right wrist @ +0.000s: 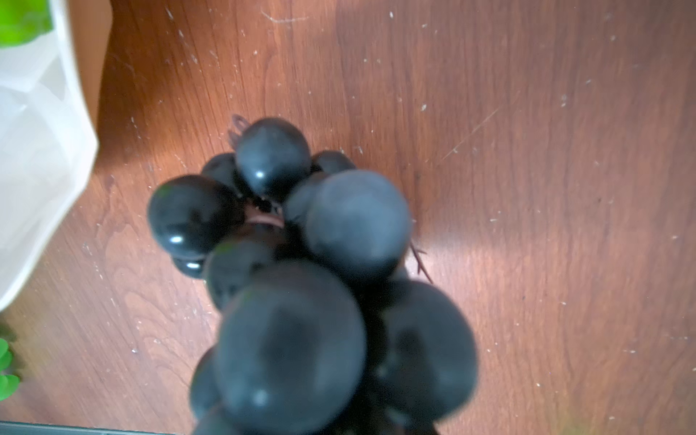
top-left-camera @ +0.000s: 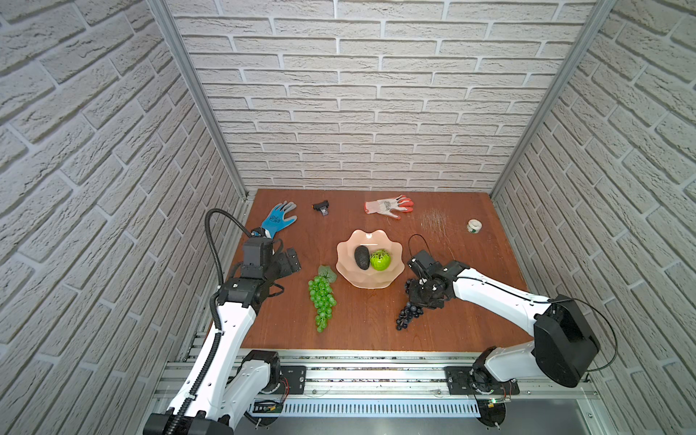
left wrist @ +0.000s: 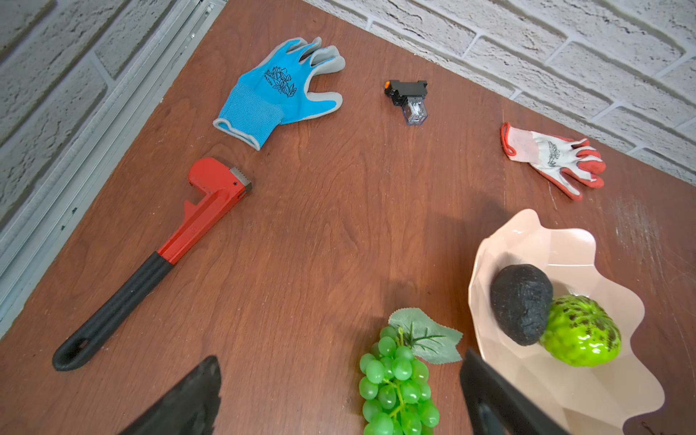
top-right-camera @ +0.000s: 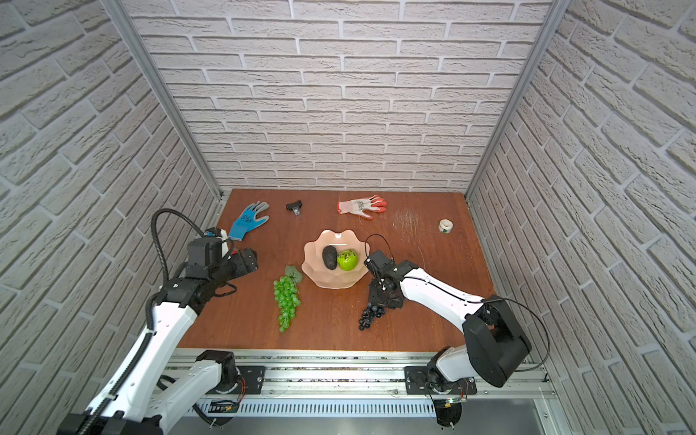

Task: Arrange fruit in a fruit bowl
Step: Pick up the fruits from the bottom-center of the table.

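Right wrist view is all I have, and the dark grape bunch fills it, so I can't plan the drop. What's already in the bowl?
Observer: A dark bumpy avocado and a bright green round fruit lie touching in the fruit bowl.
Operator: And the other bunch?
Observer: The green grape bunch lies on the table beside the bowl, toward the left arm.
Operator: Left hand busy?
Observer: No, the left hand is open and empty, near that bunch's leaf.
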Action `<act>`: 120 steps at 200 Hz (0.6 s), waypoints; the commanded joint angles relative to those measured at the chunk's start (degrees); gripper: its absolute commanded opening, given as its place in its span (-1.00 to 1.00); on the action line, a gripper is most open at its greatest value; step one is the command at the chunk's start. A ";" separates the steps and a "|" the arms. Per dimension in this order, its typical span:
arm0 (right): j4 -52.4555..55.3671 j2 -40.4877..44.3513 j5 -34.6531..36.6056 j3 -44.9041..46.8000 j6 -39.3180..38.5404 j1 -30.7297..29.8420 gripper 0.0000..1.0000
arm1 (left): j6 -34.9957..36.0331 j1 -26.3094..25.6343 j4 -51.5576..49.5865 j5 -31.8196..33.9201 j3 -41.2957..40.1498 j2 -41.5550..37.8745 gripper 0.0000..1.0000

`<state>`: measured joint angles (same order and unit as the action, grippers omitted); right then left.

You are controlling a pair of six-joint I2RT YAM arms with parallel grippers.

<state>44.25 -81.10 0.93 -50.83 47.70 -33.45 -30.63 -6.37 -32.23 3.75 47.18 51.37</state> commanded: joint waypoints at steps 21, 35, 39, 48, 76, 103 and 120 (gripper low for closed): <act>2.73 4.40 3.31 -3.88 -4.11 -0.39 -0.36 | 0.73 0.22 -0.60 1.63 1.24 -0.37 0.96; 3.91 5.08 4.10 -6.01 -6.10 -0.41 -0.37 | 0.82 0.23 -0.64 1.79 1.26 -0.42 0.96; 4.33 5.23 4.31 -6.74 -6.75 -0.39 -0.37 | 0.84 0.30 -0.64 1.83 1.33 -0.44 0.96; 5.22 5.09 4.80 -8.71 -8.63 -0.38 -0.37 | 0.92 0.26 -0.73 1.93 1.27 -0.39 0.96; 9.34 2.59 5.69 -16.42 -15.09 -0.46 -0.37 | 1.01 0.28 -1.08 2.04 1.51 -0.63 0.96; 13.42 -1.64 6.85 -24.46 -22.36 -0.58 -0.38 | 0.99 0.29 -1.34 2.35 1.63 -0.94 0.96; 14.79 -4.01 8.41 -28.95 -26.28 -0.82 -0.37 | 0.99 0.31 -1.76 2.54 1.79 -1.06 0.96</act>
<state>55.16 -82.48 6.24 -74.39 30.11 -33.61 -30.39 -6.37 -33.47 5.13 47.31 51.22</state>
